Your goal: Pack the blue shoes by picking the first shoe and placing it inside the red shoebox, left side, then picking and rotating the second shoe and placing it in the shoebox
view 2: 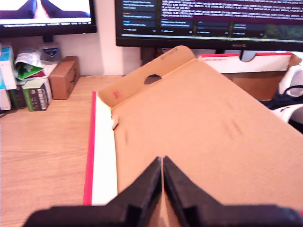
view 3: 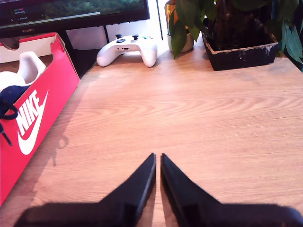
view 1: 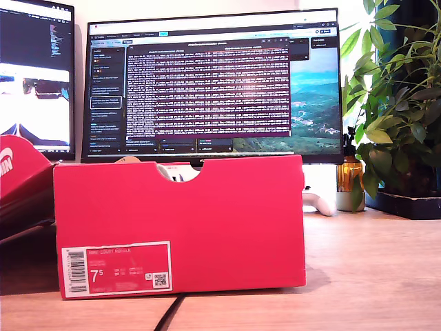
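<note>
Both grippers are clenched on nothing, my first gripper (view 2: pixel 162 177) over the box lid (view 2: pixel 199 123), my second gripper (view 3: pixel 157 172) over bare desk (view 3: pixel 199 109), and one blue shoe (view 3: pixel 8 94) already looks tucked inside the red shoebox (view 1: pixel 179 227) at the left in the second wrist view.

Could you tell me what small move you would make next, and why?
Probably turn my second gripper toward the red shoebox to look inside. Both it and my first gripper are shut and empty, a blue shoe already lies in the box, and I cannot tell whether the other one is there.
</note>
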